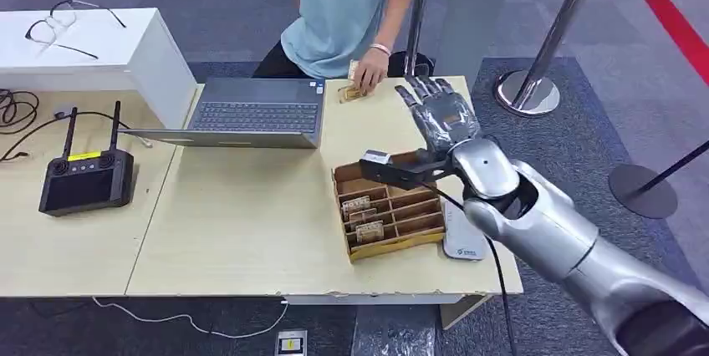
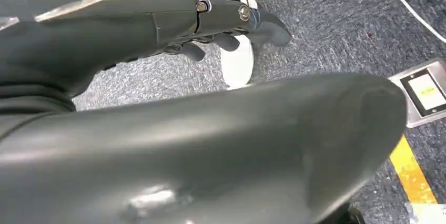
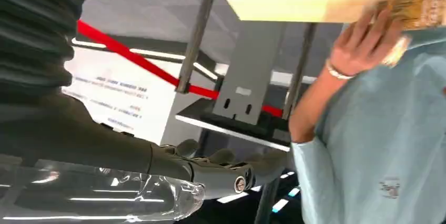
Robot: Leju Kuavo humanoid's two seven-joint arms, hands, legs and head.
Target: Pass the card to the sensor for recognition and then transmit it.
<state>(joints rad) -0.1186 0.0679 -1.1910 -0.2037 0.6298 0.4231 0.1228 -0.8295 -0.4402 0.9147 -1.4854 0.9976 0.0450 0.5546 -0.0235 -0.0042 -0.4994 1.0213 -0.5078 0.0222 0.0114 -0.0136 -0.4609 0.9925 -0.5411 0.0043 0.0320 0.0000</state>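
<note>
My right hand (image 1: 441,114) hovers over the table's far right part, palm open, fingers spread and holding nothing; in the right wrist view its fingers (image 3: 221,169) stretch out bare. A person in a light blue shirt (image 1: 343,5) sits across the table, with a hand (image 1: 369,74) holding a brownish card (image 1: 349,91) at the far edge; that card (image 3: 416,8) sits under the person's hand (image 3: 363,45). A cardboard box (image 1: 431,239) with several cards (image 1: 364,217) stands below my wrist. The white sensor (image 1: 464,241) lies right of it, partly behind my arm. My left hand (image 2: 226,21) hangs over the carpet, holding nothing.
An open laptop (image 1: 251,114) sits mid-table at the back. A black remote controller (image 1: 84,180) and cables lie on the left. Glasses (image 1: 63,26) rest on a white box (image 1: 150,55). Metal stanchion posts (image 1: 535,80) stand right of the table on the carpet.
</note>
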